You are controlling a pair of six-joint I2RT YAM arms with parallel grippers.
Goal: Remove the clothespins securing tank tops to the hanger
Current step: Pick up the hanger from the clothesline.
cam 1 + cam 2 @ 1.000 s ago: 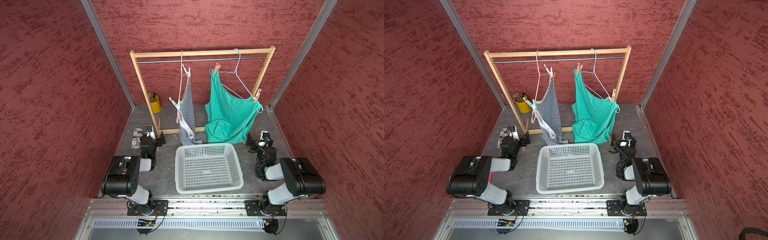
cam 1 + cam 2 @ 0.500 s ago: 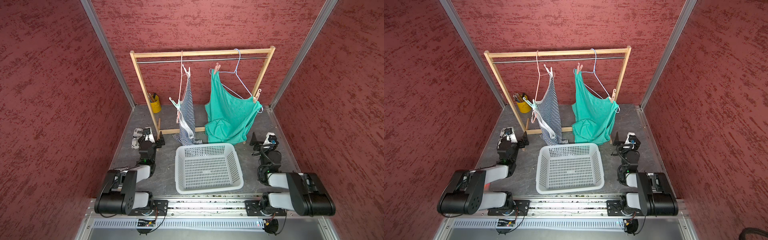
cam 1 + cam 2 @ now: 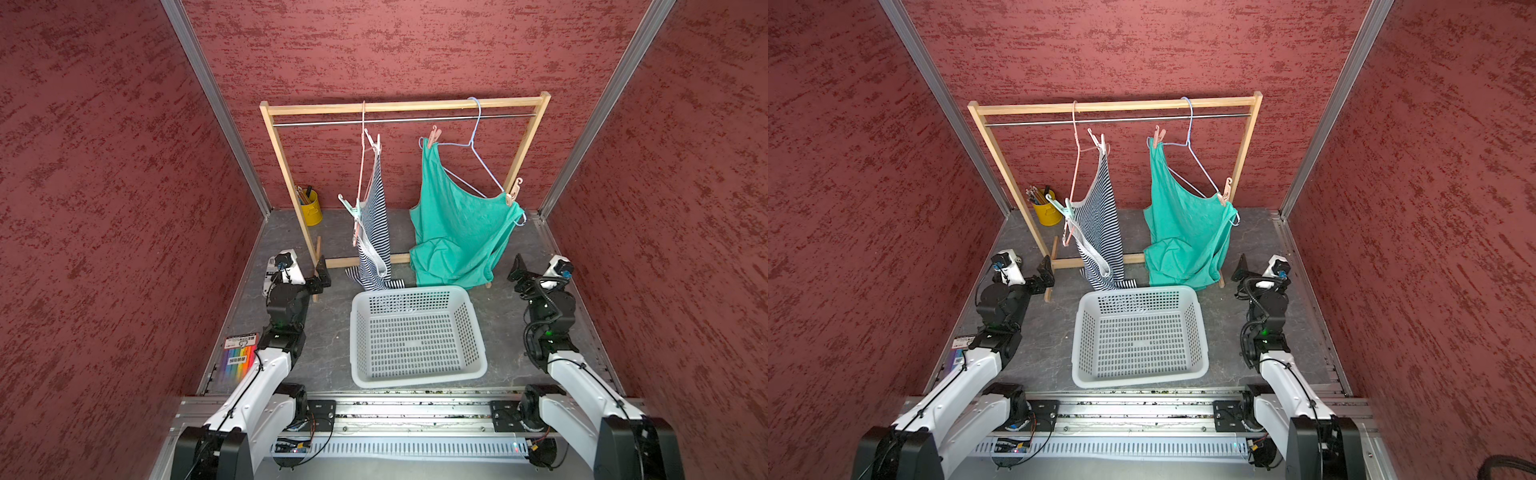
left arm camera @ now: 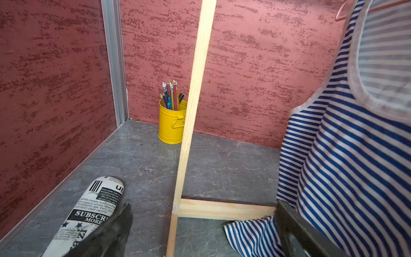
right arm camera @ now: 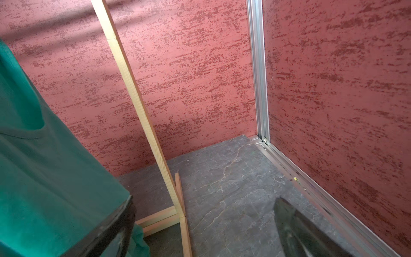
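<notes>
Clothespins, all four of them, are up on the rack and clamped on: the white clothespin (image 3: pixel 372 140) pins the top strap of the striped tank top (image 3: pixel 375 232) to a pink hanger (image 3: pixel 361 166), and the mint green clothespin (image 3: pixel 347 206) grips its lower strap out to the side. Over on the teal tank top (image 3: pixel 457 232), one pink clothespin (image 3: pixel 433 136) holds the high strap on the pale blue hanger (image 3: pixel 478 153), and the other pink clothespin (image 3: pixel 513 194) bites the low shoulder near the rack's post. Both hangers hook over the top bar of the wooden clothes rack (image 3: pixel 407 106), and both hang steeply tilted. The striped hem trails onto the grey floor; the teal hem drops just behind the far rim of the white perforated basket (image 3: pixel 417 381), which sits between the two arms. Well above the table, the left gripper (image 4: pixel 202 207) has its jaws spread wide and holds nothing, up by the rack's left post with striped fabric just beside one finger and a newsprint-patterned flat item (image 4: pixel 95 211) beside the other. The right gripper (image 5: pixel 204 200) is spread wide too, nothing in it, near the rack's right post with teal cloth close to one finger; whether they touch I can't tell. A yellow pencil cup (image 3: pixel 311 210) stands in the back corner.
</notes>
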